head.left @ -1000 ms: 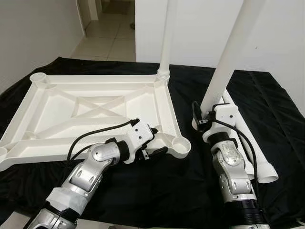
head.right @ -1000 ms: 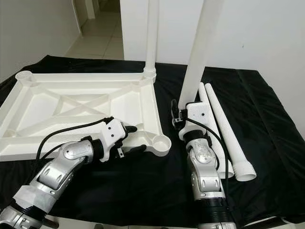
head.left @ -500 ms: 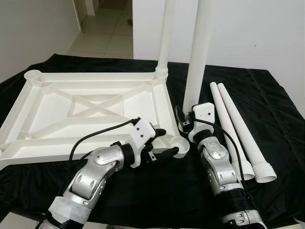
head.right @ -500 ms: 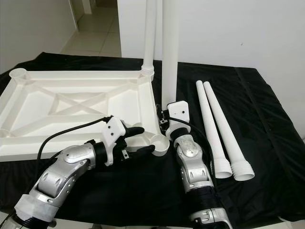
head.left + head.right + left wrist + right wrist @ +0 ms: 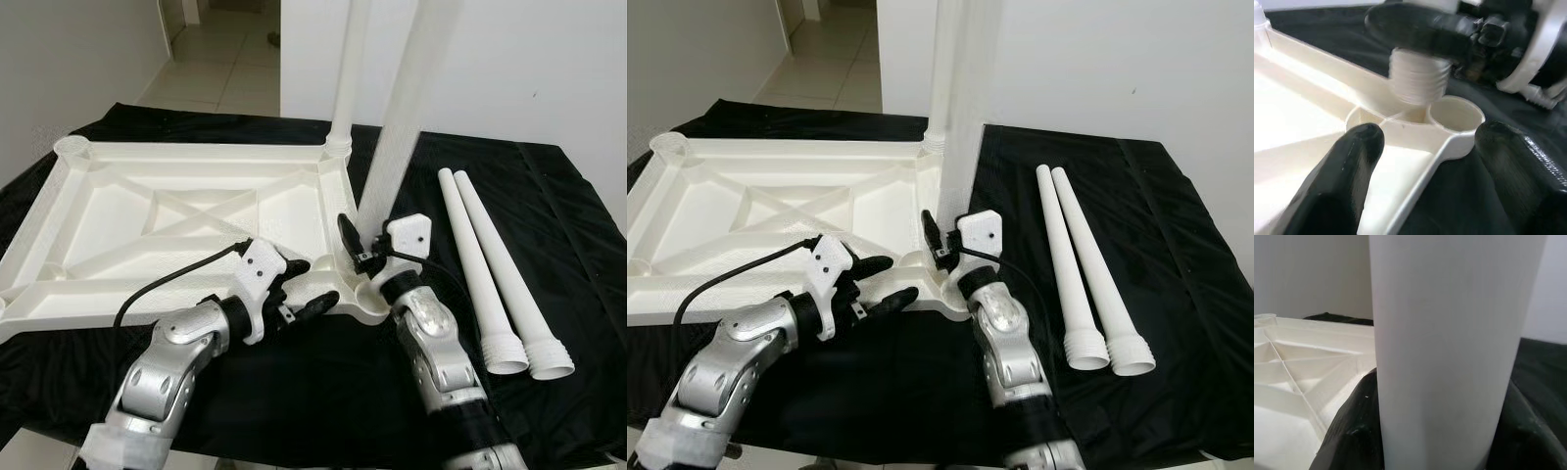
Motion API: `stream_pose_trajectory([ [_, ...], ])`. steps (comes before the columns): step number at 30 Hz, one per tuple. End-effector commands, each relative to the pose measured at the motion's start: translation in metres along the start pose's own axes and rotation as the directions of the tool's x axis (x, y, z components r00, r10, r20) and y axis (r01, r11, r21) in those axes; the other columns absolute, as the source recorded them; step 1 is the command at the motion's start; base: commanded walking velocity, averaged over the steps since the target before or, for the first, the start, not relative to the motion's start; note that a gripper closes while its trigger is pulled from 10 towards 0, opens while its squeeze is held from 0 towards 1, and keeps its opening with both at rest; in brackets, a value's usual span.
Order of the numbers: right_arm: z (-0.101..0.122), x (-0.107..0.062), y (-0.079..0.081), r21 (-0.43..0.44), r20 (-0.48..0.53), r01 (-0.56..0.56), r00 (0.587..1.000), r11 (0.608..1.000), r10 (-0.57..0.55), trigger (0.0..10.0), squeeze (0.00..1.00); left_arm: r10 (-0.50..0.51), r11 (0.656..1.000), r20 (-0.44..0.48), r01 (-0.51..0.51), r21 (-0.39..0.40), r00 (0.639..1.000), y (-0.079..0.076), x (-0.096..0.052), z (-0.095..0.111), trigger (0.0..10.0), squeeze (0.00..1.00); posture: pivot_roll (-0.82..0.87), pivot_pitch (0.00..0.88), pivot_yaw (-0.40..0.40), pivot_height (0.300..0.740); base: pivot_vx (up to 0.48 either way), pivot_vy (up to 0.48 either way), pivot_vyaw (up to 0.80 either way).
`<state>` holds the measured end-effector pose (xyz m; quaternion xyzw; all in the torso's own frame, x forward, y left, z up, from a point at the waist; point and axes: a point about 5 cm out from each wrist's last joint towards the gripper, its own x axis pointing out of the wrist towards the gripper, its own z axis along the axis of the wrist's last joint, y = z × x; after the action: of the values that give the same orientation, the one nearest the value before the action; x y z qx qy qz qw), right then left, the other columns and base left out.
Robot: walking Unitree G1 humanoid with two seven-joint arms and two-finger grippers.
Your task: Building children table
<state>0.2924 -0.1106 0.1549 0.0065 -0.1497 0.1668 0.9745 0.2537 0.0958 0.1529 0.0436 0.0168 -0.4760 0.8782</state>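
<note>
Right end effector (image 5: 355, 247) gripping leg (image 5: 397, 137) over corner socket (image 5: 1456, 113), left end effector (image 5: 302, 286) open astride tabletop (image 5: 147, 211), two spare legs (image 5: 495, 264) nearby

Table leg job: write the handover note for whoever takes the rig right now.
Right gripper: shut on the leg in hand, threaded end just above the near corner socket, not seated.
Left gripper: open, fingers either side of that corner of the upside-down tabletop.
Done: one fitted leg stands in the far corner.
Left: lower and seat this leg, then fit the two spare legs lying on the black cloth to the right.
</note>
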Motion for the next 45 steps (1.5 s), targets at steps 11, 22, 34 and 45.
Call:
stream_pose_trajectory([
  [11,-0.007,-0.036,-0.013,0.004,-0.04,0.045,0.998,0.999,-0.045,10.0,0.0,0.184,0.983,0.007,-0.184,0.01,0.983,0.014,-0.014,0.007,10.0,0.0,0.16,0.065,-0.048,0.74,0.0,0.0,0.0],
  [22,-0.019,-0.028,0.001,0.046,-0.098,-0.12,0.987,0.992,0.124,10.0,0.0,0.103,0.995,-0.008,-0.103,-0.013,0.995,-0.003,-0.009,0.003,10.0,0.0,0.17,0.057,-0.058,0.74,0.0,0.0,0.0],
  [34,-0.026,-0.037,-0.009,0.011,-0.142,-0.169,0.975,0.986,0.169,10.0,0.0,0.141,0.99,-0.007,-0.141,-0.011,0.99,0.0,-0.014,0.006,10.0,0.0,0.19,0.048,-0.082,0.74,0.0,0.0,0.0],
  [45,-0.033,-0.055,-0.016,-0.006,-0.174,-0.132,0.976,0.991,0.129,10.0,0.0,0.168,0.986,-0.011,-0.168,0.004,0.986,0.007,-0.02,0.009,10.0,0.0,0.18,0.043,-0.073,0.74,0.0,0.0,0.0],
])
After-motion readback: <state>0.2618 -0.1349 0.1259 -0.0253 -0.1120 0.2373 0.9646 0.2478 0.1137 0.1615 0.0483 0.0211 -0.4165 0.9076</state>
